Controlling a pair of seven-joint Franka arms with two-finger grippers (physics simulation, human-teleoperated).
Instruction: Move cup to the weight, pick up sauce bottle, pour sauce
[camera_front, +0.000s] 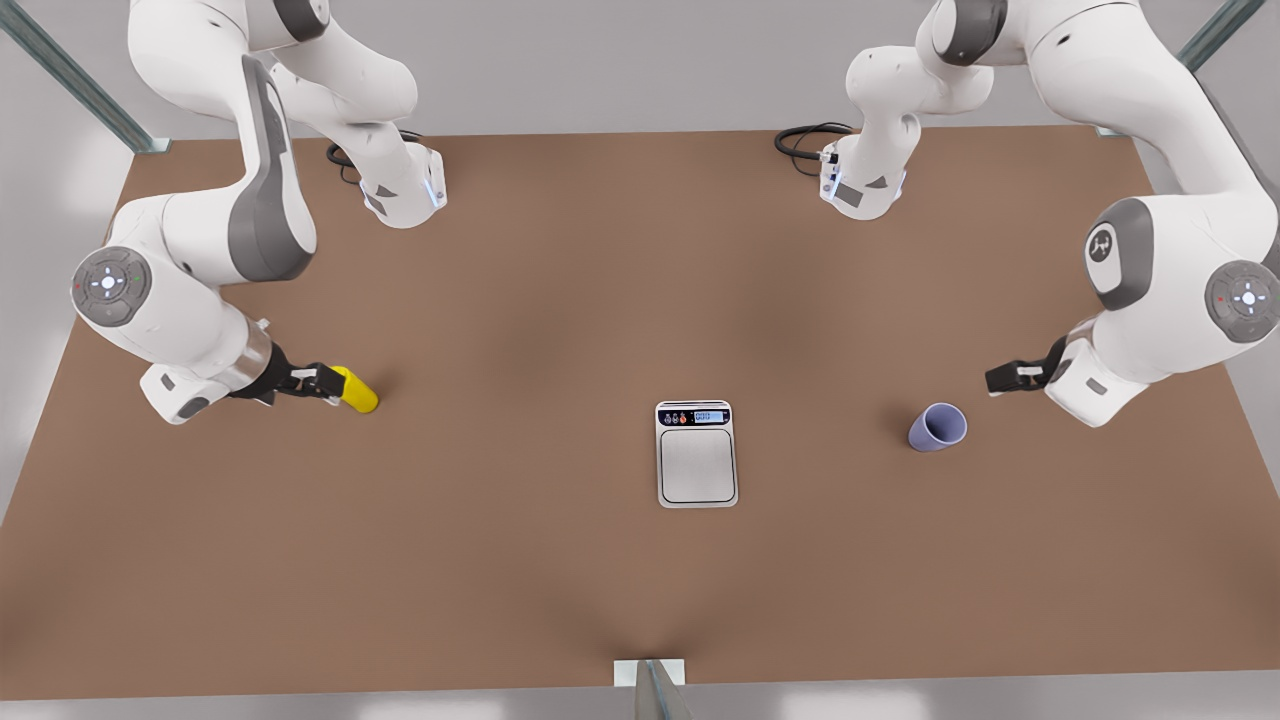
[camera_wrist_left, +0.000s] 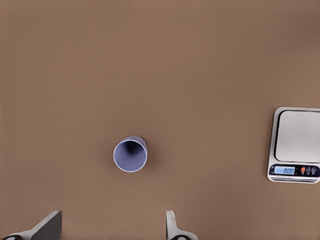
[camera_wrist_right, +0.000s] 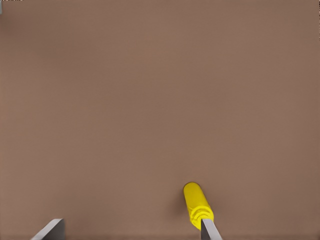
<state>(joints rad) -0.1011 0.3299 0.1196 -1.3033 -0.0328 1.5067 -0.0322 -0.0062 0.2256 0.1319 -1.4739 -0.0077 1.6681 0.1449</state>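
Observation:
The lavender cup (camera_front: 937, 427) sits on the brown table toward the front view's right, its dark inside facing the left wrist camera (camera_wrist_left: 130, 154). My left gripper (camera_front: 1005, 380) hovers just beside it, fingers (camera_wrist_left: 50, 224) open and wide apart, with the cup apart from them. The weight (camera_front: 697, 454), a silver scale with a lit display (camera_wrist_left: 295, 145), lies mid-table. The yellow sauce bottle (camera_front: 356, 390) is on the front view's left. My right gripper (camera_front: 318, 381) is open right at it, one finger (camera_wrist_right: 209, 230) next to the bottle's nozzle end (camera_wrist_right: 197, 202).
Both arm bases (camera_front: 405, 190) (camera_front: 862, 185) stand at the table's far edge with black cables. A metal post (camera_front: 652, 690) rises at the near edge. Bare brown tabletop (camera_front: 520, 330) lies between the scale, cup and bottle.

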